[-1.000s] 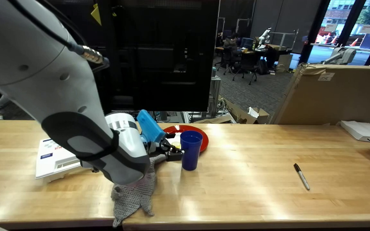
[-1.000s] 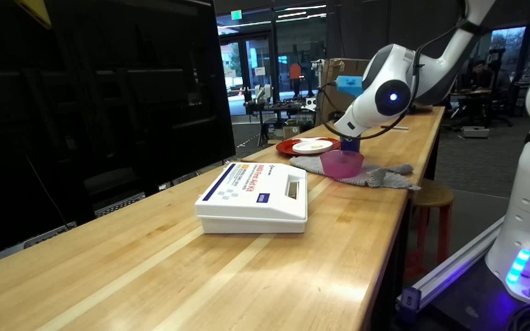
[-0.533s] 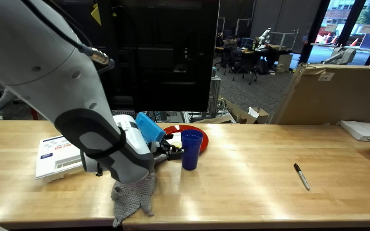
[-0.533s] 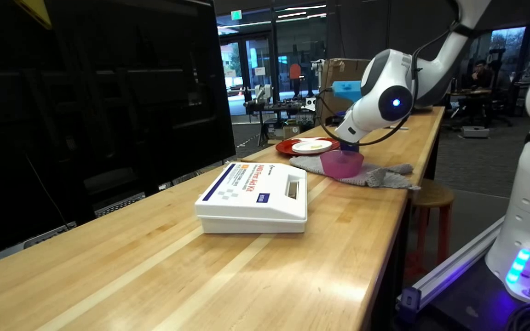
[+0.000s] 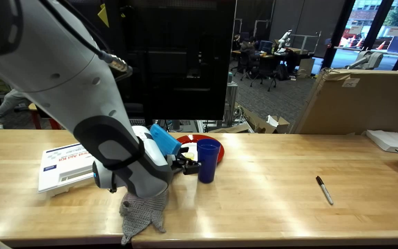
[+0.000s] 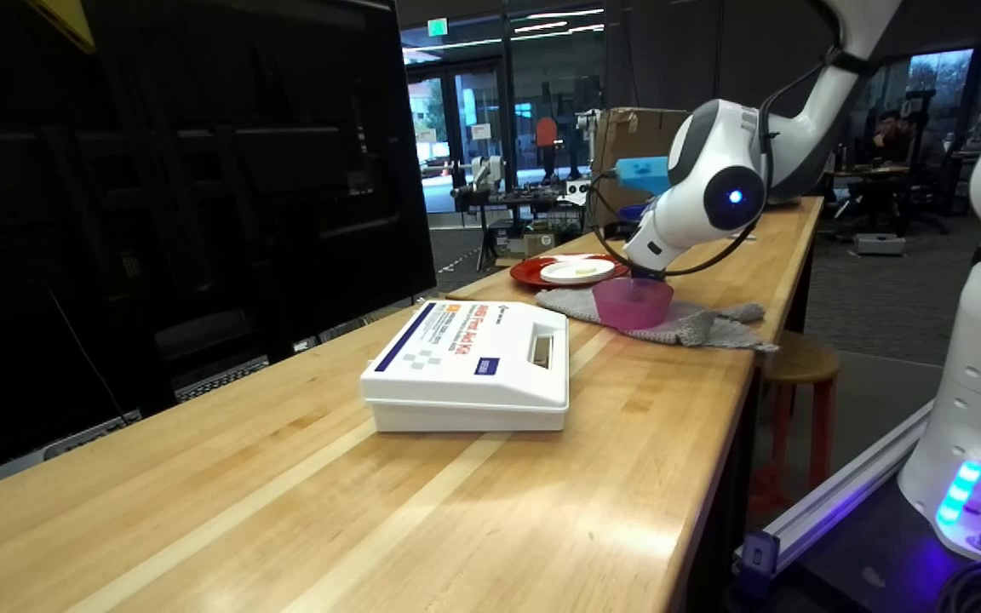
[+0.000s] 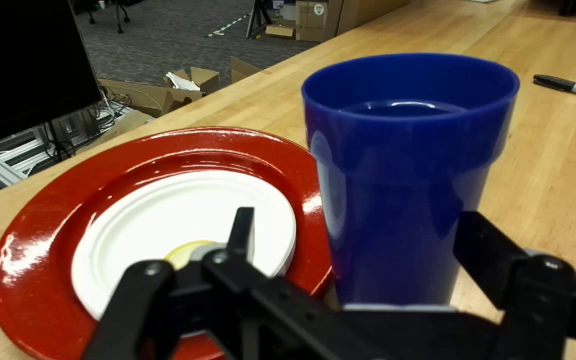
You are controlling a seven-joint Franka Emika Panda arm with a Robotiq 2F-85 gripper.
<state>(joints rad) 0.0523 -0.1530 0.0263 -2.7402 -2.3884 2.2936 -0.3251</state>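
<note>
A tall dark blue cup (image 7: 398, 200) stands upright on the wooden table, seen in the wrist view and in an exterior view (image 5: 208, 160). My gripper (image 7: 360, 240) is open, its fingers spread to either side of the cup. The right-hand finger (image 7: 483, 250) lies against or very near the cup's side. The left-hand finger (image 7: 242, 230) stands well apart from it, over a white plate (image 7: 208, 200) holding something round and yellow. That plate sits on a red plate (image 7: 33, 210). In an exterior view the gripper (image 5: 189, 159) is at the cup's lower half.
A grey knitted cloth (image 5: 143, 211) lies under the arm, with a pink bowl (image 6: 633, 305) on it. Behind it sits a white first aid kit (image 6: 465, 366). A marker (image 5: 324, 190) lies farther along the table. A dark screen (image 5: 178, 62) stands past the far edge.
The arm has moved rightward and a little lower in the exterior view from the front. The cup has shifted slightly the same way. The jaws have stayed open.
</note>
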